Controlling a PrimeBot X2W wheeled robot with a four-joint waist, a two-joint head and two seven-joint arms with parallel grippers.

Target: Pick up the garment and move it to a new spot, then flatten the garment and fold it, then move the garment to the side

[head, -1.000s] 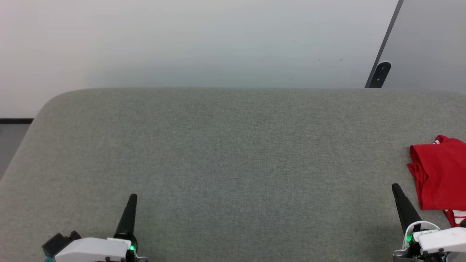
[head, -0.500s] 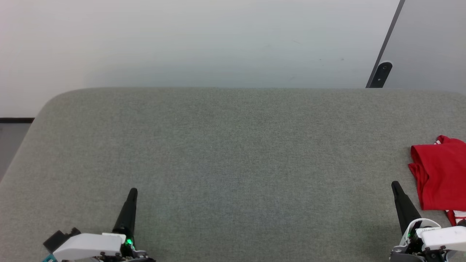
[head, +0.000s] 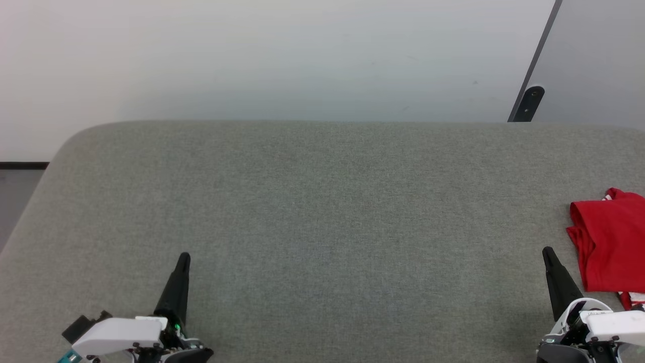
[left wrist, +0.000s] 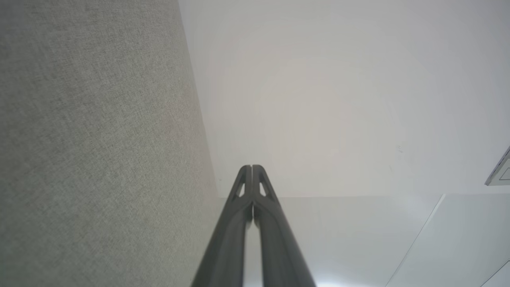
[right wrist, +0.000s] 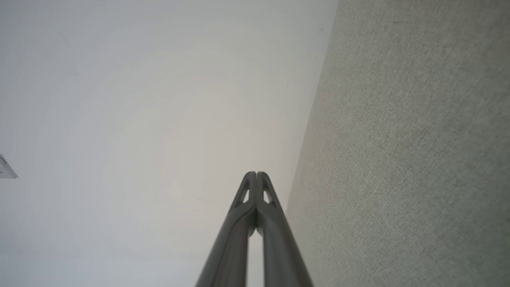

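The garment [head: 609,244], a red T-shirt folded into a compact block, lies at the far right of the grey upholstered surface [head: 322,212], partly cut off by the head view's edge; a strip of white-and-red banding shows at its lower corner. My right gripper [head: 547,253] is shut with nothing in it, its tip just left of the garment and apart from it. My left gripper [head: 184,259] is shut and empty at the lower left. In each wrist view the fingertips touch: left gripper [left wrist: 252,167], right gripper [right wrist: 256,174].
A pale wall [head: 282,55] rises behind the surface's far edge. A dark slanted bar with a rounded bracket [head: 526,103] stands at the back right beside a grey panel [head: 599,55]. The surface's left corner is rounded, with floor [head: 15,194] beyond it.
Both grippers' tips have crept slightly farther up the head view. The garment has not changed shape; its small shift matches a slight camera move.
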